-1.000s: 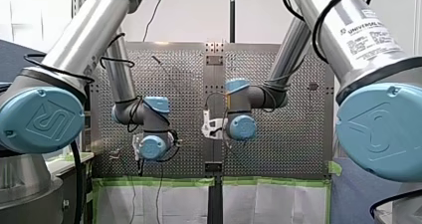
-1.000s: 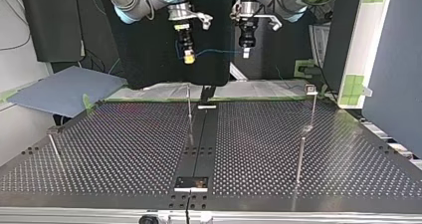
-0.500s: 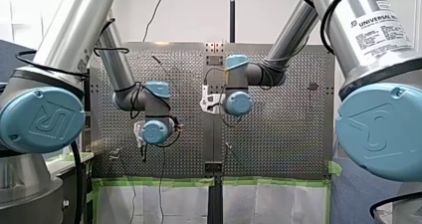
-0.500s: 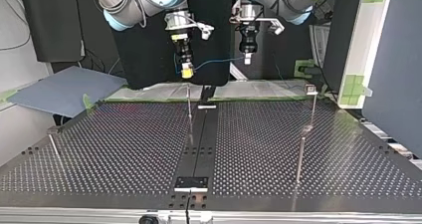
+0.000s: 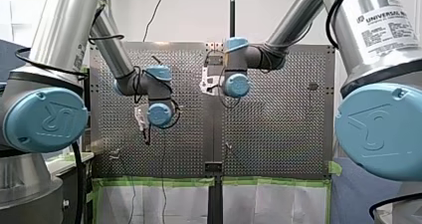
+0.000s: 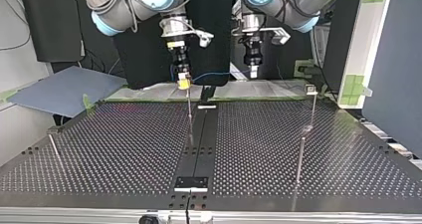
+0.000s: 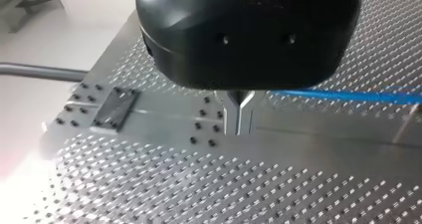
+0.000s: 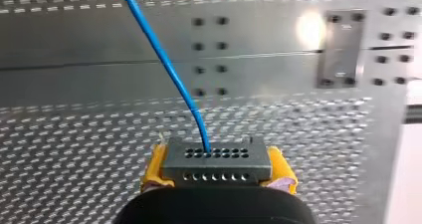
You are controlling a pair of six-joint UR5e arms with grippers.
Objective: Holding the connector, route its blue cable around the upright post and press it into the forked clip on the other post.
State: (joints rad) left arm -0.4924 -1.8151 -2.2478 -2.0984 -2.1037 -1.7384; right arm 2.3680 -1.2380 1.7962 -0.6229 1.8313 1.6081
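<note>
Right wrist view: my right gripper [image 8: 217, 170] clamps the grey, hole-faced connector [image 8: 217, 157] between yellow pads [image 8: 155, 167], and the thin, glossy blue cable [image 8: 168, 69] leaves it over the perforated metal table [image 8: 74, 134]. Left wrist view: my left gripper [image 7: 239, 117] has its metal fingers [image 7: 231, 115] drawn narrow, seemingly pinching that cable. Top view: the connector hangs near the tip of the slim upright post [image 6: 189, 115] at far centre. Routing looks barely begun, so next, I judge, lower the span around the post, then carry it right to the forked clip [image 6: 310, 89].

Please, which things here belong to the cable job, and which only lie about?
For the job: connector in my right tool, blue cable, my left tool, upright post, forked clip.
Lying about: grey-blue sheet, green tape.
</note>
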